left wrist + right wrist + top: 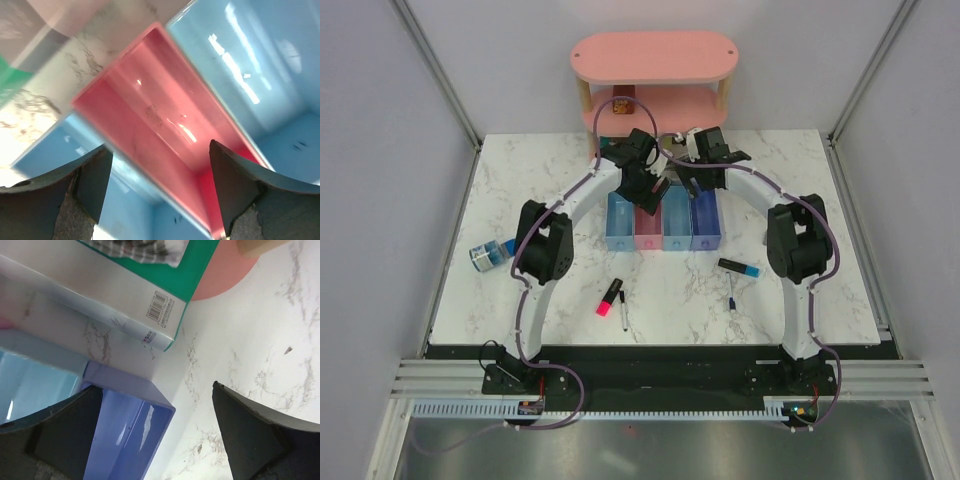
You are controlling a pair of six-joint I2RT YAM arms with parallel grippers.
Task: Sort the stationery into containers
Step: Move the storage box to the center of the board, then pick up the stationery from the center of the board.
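Observation:
The containers [665, 232] are four joined trays mid-table: light blue, pink, light blue, purple-blue. My left gripper [649, 192] hangs open over the pink tray [165, 115], with nothing between its fingers [95, 175]. Over the far right corner of the purple-blue tray [125, 435], my right gripper [701, 180] is open and holds nothing. The stationery lies loose on the marble. A pink highlighter [610, 297] and a thin pen [623, 311] lie in front of the trays. A black-and-blue highlighter [738, 267] and another thin pen [731, 294] lie to the right. A blue bottle [490, 255] sits far left.
A pink oval shelf [654, 57] stands at the back with a brown box [623, 104] on its lower level. A green-edged book [150, 285] lies just behind the trays. Grey walls close the table on three sides.

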